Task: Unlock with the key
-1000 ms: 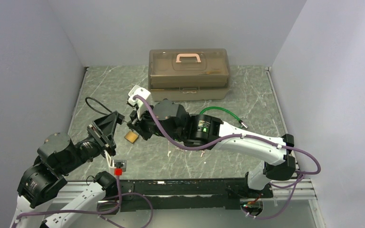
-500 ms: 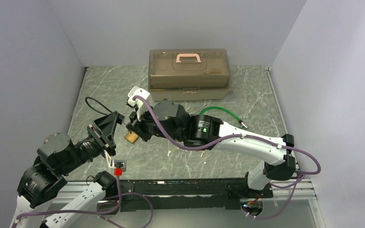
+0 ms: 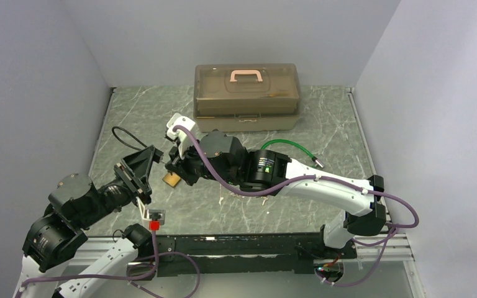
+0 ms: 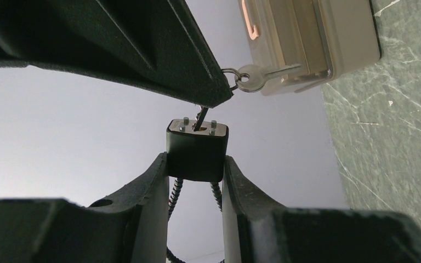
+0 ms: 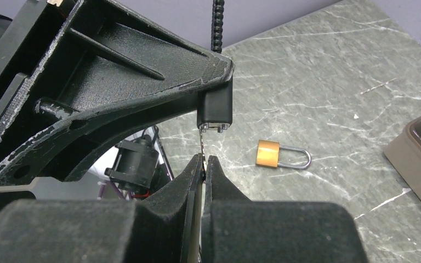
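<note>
My right gripper [image 5: 204,163] has its jaws pressed together on the key [image 5: 202,143], and the key's tip meets the end face of the lock [image 4: 197,152] straight ahead of them. My left gripper [image 4: 196,164] pinches that black lock by its sides, with a cable trailing back between the jaws. A second key [image 4: 255,78] dangles on a ring beside the right fingertip. Beyond the right jaws a brass padlock [image 5: 277,154] lies on the table [image 5: 334,82], and the box [image 4: 307,38] sits farther off
</note>
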Available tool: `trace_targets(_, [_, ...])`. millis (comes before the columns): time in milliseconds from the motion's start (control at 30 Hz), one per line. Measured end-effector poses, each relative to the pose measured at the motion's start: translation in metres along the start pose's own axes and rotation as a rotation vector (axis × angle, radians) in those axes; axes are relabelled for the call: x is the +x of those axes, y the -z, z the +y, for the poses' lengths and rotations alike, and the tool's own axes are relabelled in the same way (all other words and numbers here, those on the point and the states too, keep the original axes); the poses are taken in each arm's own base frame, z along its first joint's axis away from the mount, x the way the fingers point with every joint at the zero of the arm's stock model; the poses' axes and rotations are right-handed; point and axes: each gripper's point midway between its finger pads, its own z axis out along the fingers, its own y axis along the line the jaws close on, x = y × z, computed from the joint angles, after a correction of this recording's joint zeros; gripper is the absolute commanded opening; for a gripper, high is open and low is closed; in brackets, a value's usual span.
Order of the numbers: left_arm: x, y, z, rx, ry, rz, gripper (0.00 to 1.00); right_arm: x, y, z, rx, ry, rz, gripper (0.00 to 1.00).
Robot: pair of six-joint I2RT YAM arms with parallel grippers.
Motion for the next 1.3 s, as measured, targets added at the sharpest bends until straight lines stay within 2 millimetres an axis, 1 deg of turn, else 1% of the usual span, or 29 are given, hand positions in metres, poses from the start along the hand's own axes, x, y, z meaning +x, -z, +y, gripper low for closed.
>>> trace_targets(367, [-0.0002, 0.0001, 0.0010, 0.000, -0.024, -0.001, 0.00, 0.0068, -0.0028, -0.0027, 0.007, 0.003, 0.023, 0.00])
trace_targets(700, [-0.0030, 0.0047, 0.0030, -0.014, -0.052, -0.009, 0.00, 0.0058, -0.0035, -0.0060, 0.014, 0.001, 0.021, 0.00])
trace_targets(967, [-0.0024, 0.0052, 0.0034, -0.014, -0.069, -0.005, 0.00, 0.0036, -0.0049, -0.0035, 0.002, 0.000, 0.022, 0.00])
trace_targets(1300, [-0.0024, 0.0051, -0.0041, 0.009, -0.077, -0.002, 0.00, 0.0073, -0.0077, -0.0031, 0.001, 0.002, 0.034, 0.00])
